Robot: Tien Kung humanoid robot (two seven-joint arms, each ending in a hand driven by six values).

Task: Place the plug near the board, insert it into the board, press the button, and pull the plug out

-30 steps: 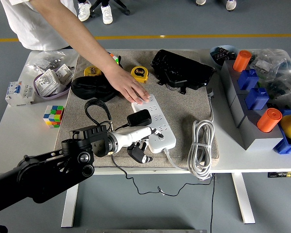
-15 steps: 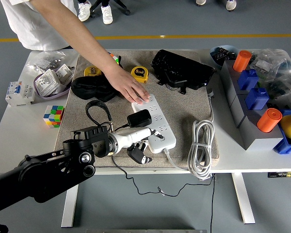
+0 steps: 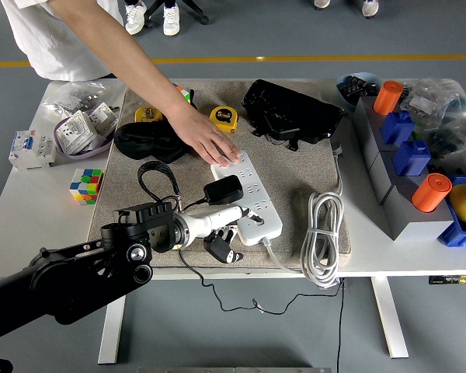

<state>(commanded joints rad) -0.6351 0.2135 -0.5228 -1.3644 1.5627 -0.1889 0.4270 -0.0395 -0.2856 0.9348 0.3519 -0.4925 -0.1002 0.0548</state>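
At the left of the frame a glossy multicoloured puzzle cube (image 3: pixel 86 186) sits on the white table (image 3: pixel 39 210), beside the edge of a coarse grey felt mat (image 3: pixel 295 167). From the lower left the black left arm reaches in; its pale robot hand (image 3: pixel 217 221) has crept a shade toward the centre over the last second, and the black thumb beneath it has shifted slightly with it. An extended finger presses the button on the board. The plug now sits at the left side of the long white plastic board (image 3: pixel 248 198), prongs already in a socket. So the insertion step is done and pulling the plug out comes next. The plug is a boxy black adapter (image 3: pixel 224 189) with a looped thin cord. The person's hand (image 3: pixel 210 144) presses flat on the board's far end, steadying it. Right of the board lies a coiled, rubbery white cable (image 3: pixel 322 233).
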